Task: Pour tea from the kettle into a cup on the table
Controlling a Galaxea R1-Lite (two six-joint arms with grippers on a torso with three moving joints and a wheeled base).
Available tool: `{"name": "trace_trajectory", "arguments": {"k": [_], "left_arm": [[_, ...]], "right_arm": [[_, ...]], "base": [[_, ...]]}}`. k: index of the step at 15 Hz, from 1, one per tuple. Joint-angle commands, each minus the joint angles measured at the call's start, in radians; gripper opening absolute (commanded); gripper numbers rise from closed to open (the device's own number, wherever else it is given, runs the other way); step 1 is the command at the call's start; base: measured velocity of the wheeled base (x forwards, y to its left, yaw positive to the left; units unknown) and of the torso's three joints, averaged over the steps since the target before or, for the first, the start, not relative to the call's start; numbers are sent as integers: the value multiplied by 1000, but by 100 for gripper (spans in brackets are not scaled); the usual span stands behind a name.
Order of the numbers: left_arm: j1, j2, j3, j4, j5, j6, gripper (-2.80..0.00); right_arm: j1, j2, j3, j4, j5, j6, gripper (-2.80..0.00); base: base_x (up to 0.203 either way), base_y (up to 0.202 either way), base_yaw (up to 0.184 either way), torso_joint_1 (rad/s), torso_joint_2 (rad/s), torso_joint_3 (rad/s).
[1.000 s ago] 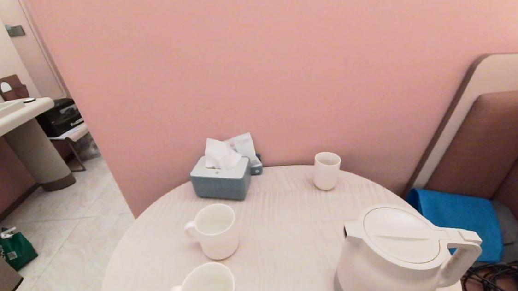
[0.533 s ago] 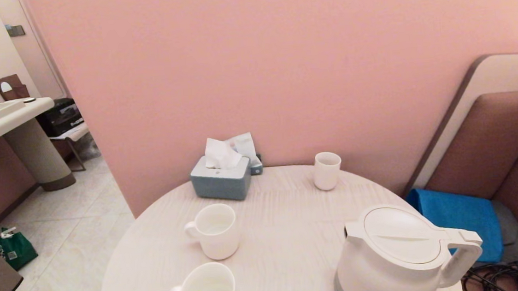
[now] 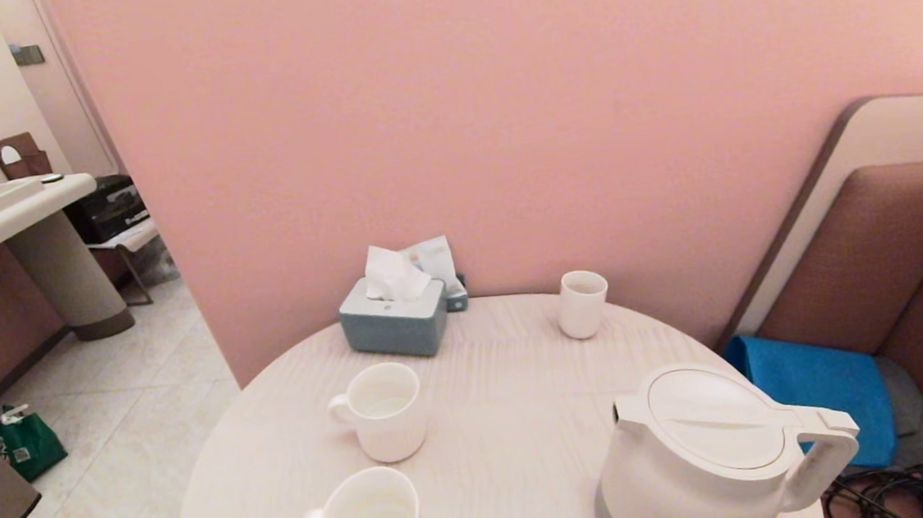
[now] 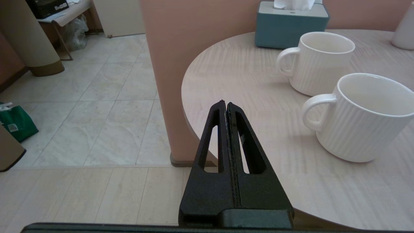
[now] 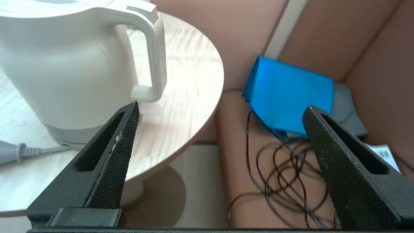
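Your large white plastic electric kettle [image 3: 691, 455] with its grey bottom band stands upright at the near right of the round pale wood-grain table [image 3: 507, 420], lid shut, loop handle turned right toward the table's edge, small spout facing left. A grey power cord [image 5: 22, 151] leaves its base on the near side.

Your right gripper [image 5: 220, 111] sits low off the table's near right edge, just beside the kettle handle, touching nothing; its two black fingers are spread wide apart.

Left of the kettle you have two white ribbed mugs with handles: one [image 3: 371, 517] at the near edge, one [image 3: 381, 409] farther in. Both stand upright, handles to the left.

Your left gripper [image 4: 225, 105] is off the table's near left edge, level with the near mug; its fingers are pressed together on nothing.

At the far side:
- one small white handleless cup [image 3: 582, 303], far right, upright;
- one grey-blue tissue box [image 3: 394, 323], far left, white tissue sticking out.

Beyond the table on the right: a bright blue folded cloth [image 3: 821, 379] on a brown cushioned seat [image 3: 873, 251], and tangled black cables [image 5: 284, 181] below it.
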Motion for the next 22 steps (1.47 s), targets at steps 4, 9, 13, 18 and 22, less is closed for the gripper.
{"name": "trace_trajectory", "arguments": {"k": [4, 9, 13, 18, 22], "left_arm": [[0, 0, 0, 0, 1, 0, -280], [0, 1, 0, 0, 1, 0, -280], [0, 1, 0, 0, 1, 0, -280], [0, 0, 0, 0, 1, 0, -280], [0, 1, 0, 0, 1, 0, -280]], "right_arm": [[0, -9, 142, -229, 9, -66, 0], [0, -9, 192, -273, 85, -69, 0], [0, -9, 197, -290, 87, -20, 0], [0, -9, 197, -290, 87, -14, -280], [0, -9, 197, -292, 81, 3, -280]], "base": [[0, 0, 0, 0, 0, 0], [0, 0, 0, 0, 0, 0], [0, 0, 0, 0, 0, 0], [0, 0, 0, 0, 0, 0], [0, 0, 0, 0, 0, 0]]}}
